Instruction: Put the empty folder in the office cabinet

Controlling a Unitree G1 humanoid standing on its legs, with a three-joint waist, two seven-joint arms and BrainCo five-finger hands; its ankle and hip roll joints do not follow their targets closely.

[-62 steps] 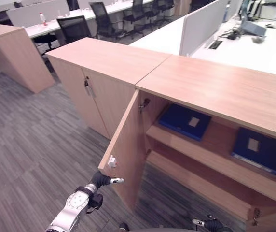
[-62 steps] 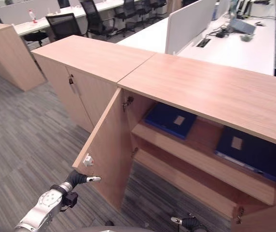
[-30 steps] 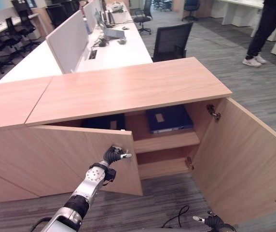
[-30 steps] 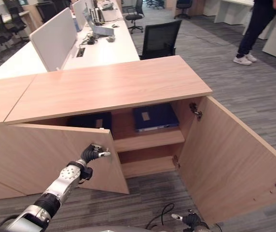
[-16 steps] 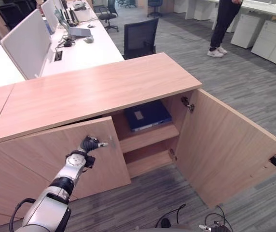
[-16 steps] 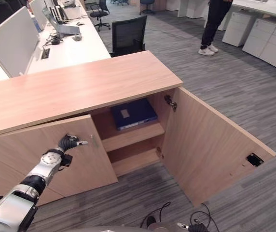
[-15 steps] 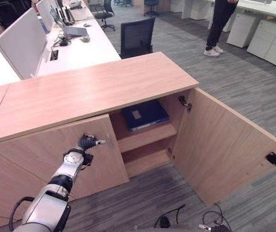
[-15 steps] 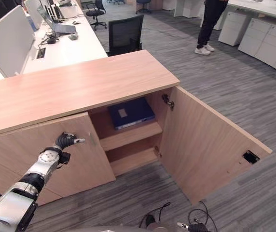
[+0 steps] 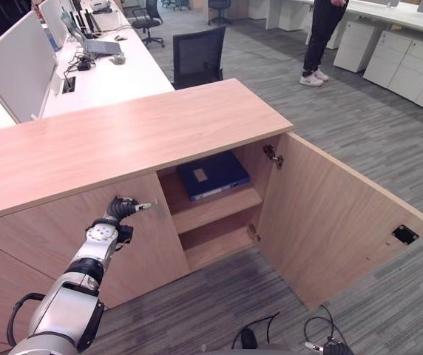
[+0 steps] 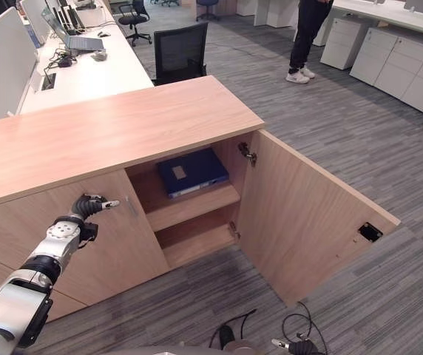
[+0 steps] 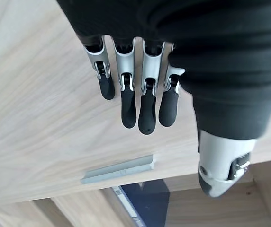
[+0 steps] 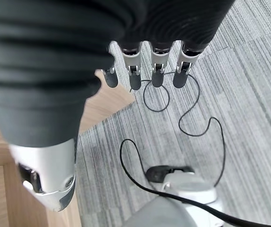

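A blue folder [image 9: 213, 175] lies flat on the upper shelf of the wooden office cabinet [image 9: 137, 129]; a corner of the folder [image 11: 145, 201] also shows past the left door's edge. My left hand [image 9: 119, 209] is open, its straight fingers [image 11: 142, 101] resting on the face of the left door [image 9: 63, 244], close to its silver handle [image 11: 119, 169]. That door stands almost shut. The right door [image 9: 337, 229] hangs wide open. My right hand [image 12: 157, 71] hangs low over the carpet, fingers relaxed and holding nothing.
Behind the cabinet stand a black office chair [image 9: 199, 55] and a white desk [image 9: 100, 74] with a divider panel [image 9: 15, 66]. A person [image 9: 322, 37] stands at the far right near white drawer units [image 9: 411, 66]. Grey carpet [image 9: 359, 140] spreads to the right.
The left door has swung further toward shut with my left hand against it. The whole picture has shifted as the camera moved.
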